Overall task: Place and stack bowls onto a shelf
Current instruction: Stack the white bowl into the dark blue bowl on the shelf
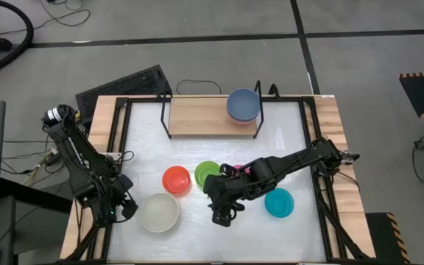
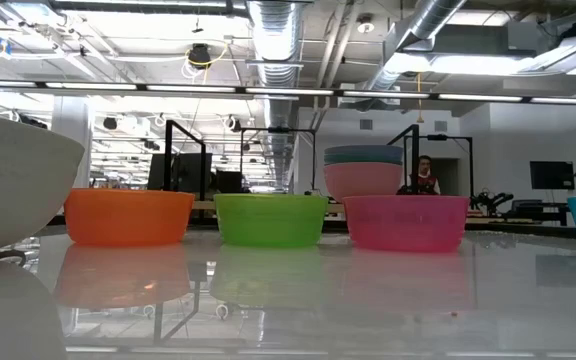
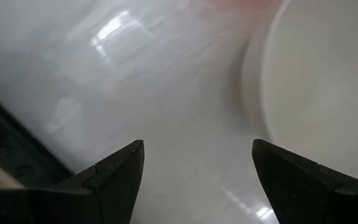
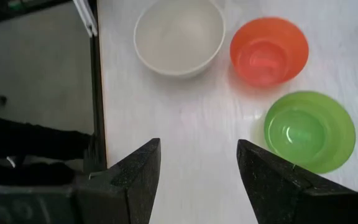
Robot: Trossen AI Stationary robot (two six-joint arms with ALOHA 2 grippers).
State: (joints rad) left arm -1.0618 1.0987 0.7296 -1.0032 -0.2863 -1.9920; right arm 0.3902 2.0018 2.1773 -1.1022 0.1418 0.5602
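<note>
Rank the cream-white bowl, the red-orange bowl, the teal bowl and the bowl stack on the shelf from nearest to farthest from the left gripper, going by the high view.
From the left gripper, open at the table's front left:
1. Cream-white bowl, just beside it.
2. Red-orange bowl, toward the table's middle.
3. Bowl stack and teal bowl: too close to call; the stack is at the shelf's right end, the teal bowl front right.

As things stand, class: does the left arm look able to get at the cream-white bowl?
Probably yes: the left gripper sits open right beside the cream-white bowl, with bare table between them.
</note>
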